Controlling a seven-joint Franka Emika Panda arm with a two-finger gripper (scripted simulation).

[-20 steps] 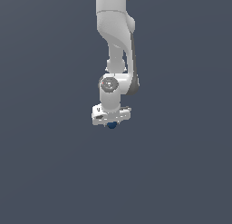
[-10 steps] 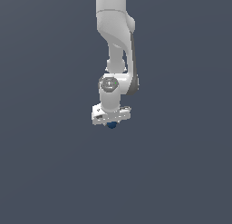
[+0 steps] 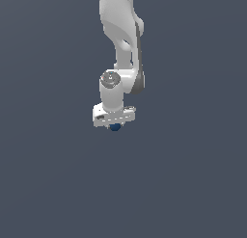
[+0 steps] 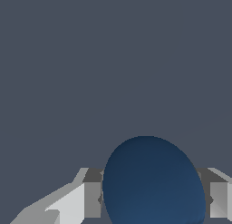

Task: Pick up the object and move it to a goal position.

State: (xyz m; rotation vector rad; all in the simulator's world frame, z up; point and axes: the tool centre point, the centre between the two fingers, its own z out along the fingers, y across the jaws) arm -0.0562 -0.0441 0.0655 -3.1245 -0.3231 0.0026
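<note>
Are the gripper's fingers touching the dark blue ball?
Touching. In the wrist view the ball fills the span between both fingers, no gap on either side of the gripper.

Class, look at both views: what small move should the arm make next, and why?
Probably start carrying the ball toward the goal, keeping the grip shut. The wrist view shows the ball filling the space between the fingers, and the exterior view shows it tucked under the gripper. No goal marker is visible, so the direction cannot be told.
</note>
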